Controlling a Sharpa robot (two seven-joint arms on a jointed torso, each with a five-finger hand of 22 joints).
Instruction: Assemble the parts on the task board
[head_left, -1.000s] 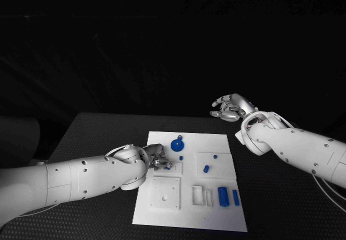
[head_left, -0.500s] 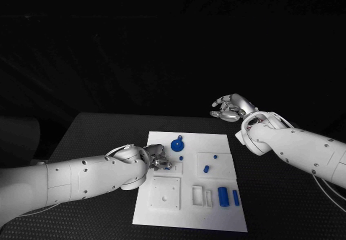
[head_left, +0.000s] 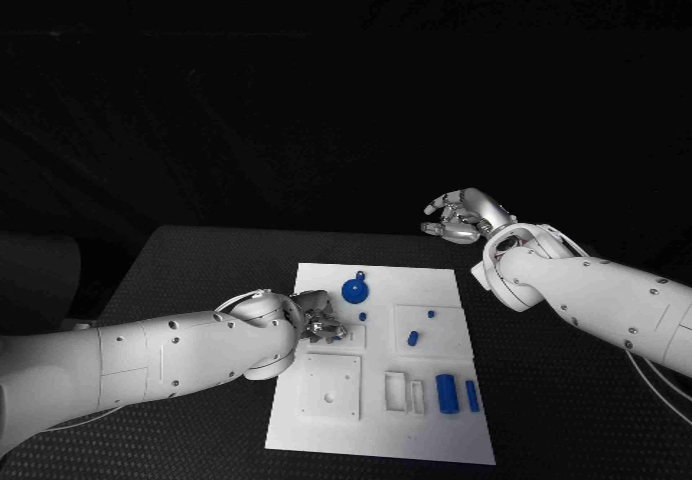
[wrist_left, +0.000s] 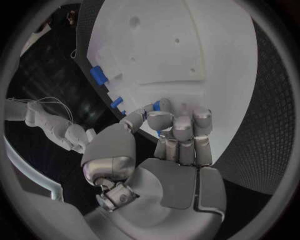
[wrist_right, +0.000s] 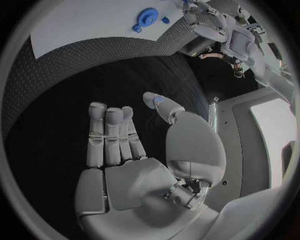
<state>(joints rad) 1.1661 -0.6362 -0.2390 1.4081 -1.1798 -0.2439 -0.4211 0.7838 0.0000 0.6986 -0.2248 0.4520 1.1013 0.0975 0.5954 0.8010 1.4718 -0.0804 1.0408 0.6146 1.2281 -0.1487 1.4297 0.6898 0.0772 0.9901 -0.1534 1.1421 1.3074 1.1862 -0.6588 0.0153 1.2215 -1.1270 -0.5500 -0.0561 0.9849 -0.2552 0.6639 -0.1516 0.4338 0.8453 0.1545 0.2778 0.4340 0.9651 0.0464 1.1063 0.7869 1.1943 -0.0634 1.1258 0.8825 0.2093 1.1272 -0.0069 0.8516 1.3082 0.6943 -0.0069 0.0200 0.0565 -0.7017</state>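
Note:
The white task board (head_left: 378, 430) lies mid-table. On it are a round blue part (head_left: 353, 291), small blue pieces (head_left: 411, 338) and two blue cylinders (head_left: 446, 391) at the near right. My left hand (head_left: 320, 325) is down on the board's left side beside a small square fixture. In the left wrist view its fingers (wrist_left: 181, 125) curl onto the board (wrist_left: 187, 50) with the thumb against them; whether they pinch anything is hidden. My right hand (head_left: 464, 215) hangs above the table's far right, holding nothing. Its fingers (wrist_right: 112, 135) and thumb are apart.
A square white plate with holes (head_left: 330, 385) and narrow slots (head_left: 395, 391) sit at the board's near end. Black table surface (head_left: 188, 270) surrounds the board. The right wrist view shows the round blue part (wrist_right: 147, 16) and my left hand (wrist_right: 212, 22).
My left hand has edged slightly further onto the board. The right hand has not moved.

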